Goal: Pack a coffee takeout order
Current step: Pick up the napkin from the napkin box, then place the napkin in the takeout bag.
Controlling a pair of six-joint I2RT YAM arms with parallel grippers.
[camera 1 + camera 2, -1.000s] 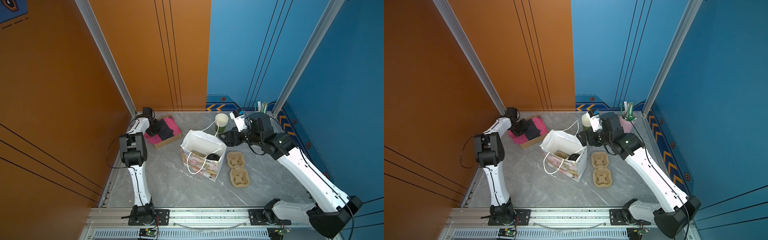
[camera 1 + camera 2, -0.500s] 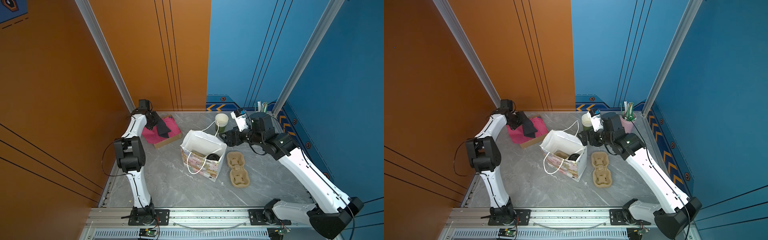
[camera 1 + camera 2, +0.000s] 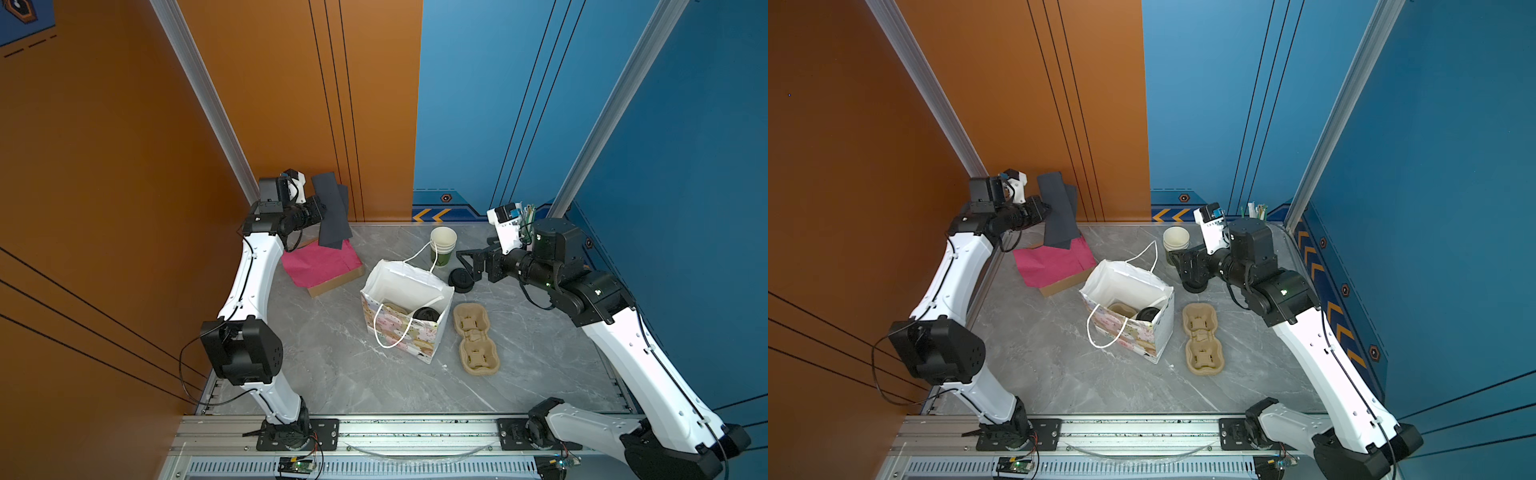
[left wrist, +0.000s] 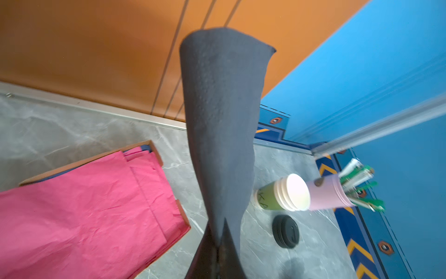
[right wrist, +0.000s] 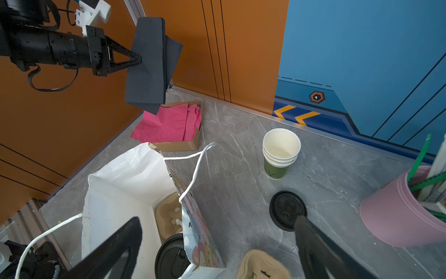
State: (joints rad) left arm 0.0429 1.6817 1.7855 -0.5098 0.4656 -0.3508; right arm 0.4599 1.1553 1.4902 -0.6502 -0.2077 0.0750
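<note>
My left gripper (image 5: 140, 60) is shut on a black napkin (image 3: 332, 212), which hangs in the air above the box of pink napkins (image 3: 320, 264) at the back left. The napkin (image 4: 222, 120) fills the middle of the left wrist view. An open paper bag (image 3: 399, 328) stands mid-table. A cup with a black lid (image 3: 424, 313) sits inside it in a brown carrier. My right gripper (image 3: 478, 257) is open and empty, just behind the bag. Its fingers are high above a loose black lid (image 5: 287, 210) on the table. Wrapped straws stand in a pink holder (image 5: 398, 212).
A stack of lidless cups (image 3: 443, 245) with a green bottom cup stands behind the bag, near the back wall. A brown cup carrier (image 3: 473, 336) lies right of the bag. The bag's white string handles (image 5: 195, 169) stick out sideways.
My left arm has lifted from the napkin box with the black napkin in its jaws, and the napkin now hangs clear of the box. The right arm has barely moved.
</note>
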